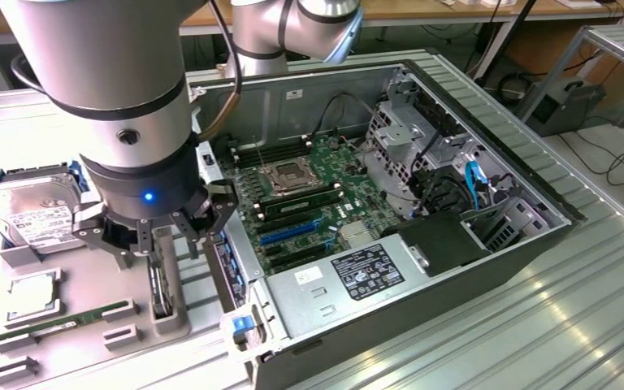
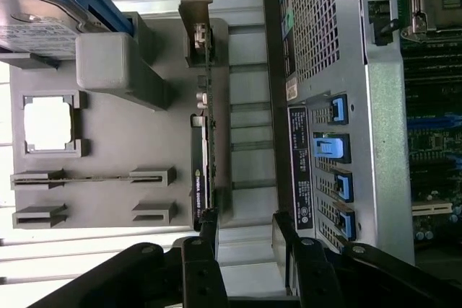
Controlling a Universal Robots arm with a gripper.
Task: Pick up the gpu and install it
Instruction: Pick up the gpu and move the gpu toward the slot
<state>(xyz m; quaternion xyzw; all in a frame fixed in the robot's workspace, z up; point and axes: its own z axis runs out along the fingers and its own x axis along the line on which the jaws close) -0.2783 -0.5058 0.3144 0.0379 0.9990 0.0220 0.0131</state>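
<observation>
The gpu (image 1: 162, 286) is a thin black card standing on its long edge in a grey holder on the parts tray (image 1: 74, 357), at the exterior view's left of the open computer case (image 1: 486, 244). My gripper (image 1: 166, 244) hangs just above it, open and empty. In the wrist view the gpu (image 2: 204, 142) shows edge-on with its silvery bracket (image 2: 193, 12) at the far end. Its near end lines up with one of the fingers (image 2: 209, 230) of my gripper (image 2: 245, 232) rather than with the gap between them.
On the tray lie a hard drive (image 1: 30, 215), a CPU (image 1: 32, 294) and a green memory stick (image 1: 62, 321). The case lies on its side with the motherboard (image 1: 301, 203) and blue slots (image 1: 290, 231) exposed. Its rear panel (image 2: 325, 106) stands close beside the gpu holder.
</observation>
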